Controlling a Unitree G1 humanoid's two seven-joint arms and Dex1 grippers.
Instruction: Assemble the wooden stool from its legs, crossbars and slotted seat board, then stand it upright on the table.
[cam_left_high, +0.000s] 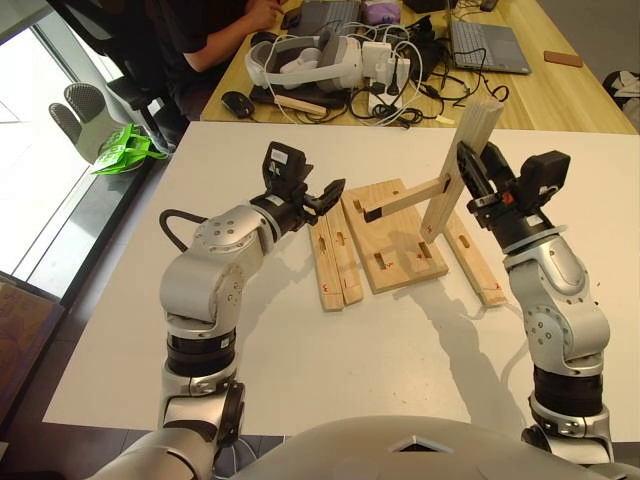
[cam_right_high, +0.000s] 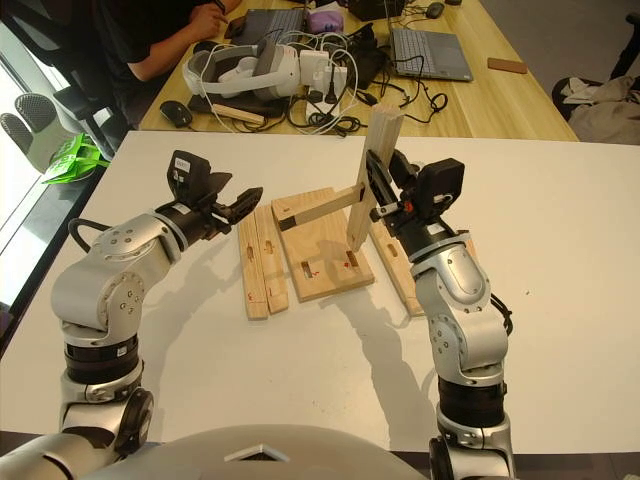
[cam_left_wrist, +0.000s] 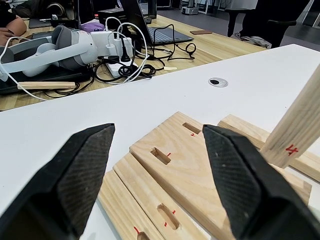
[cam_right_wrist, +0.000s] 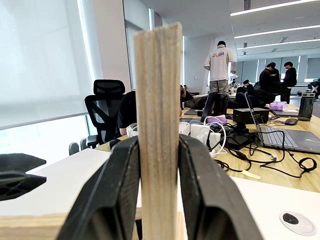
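Pinching the leg (cam_right_wrist: 159, 125), right fingers (cam_right_wrist: 112, 200) frame it; eye views reveal its crossbar (cam_left_high: 405, 197).

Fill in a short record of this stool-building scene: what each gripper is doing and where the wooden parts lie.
Left gripper: open, empty, near the far end of the two flat pieces
Right gripper: shut on upright leg, a crossbar jutting from it
Seat board: flat on the table, slots up
Two flat pieces: side by side, left of the seat board
Single piece: flat, right of the seat board
Progress: most parts lie loose
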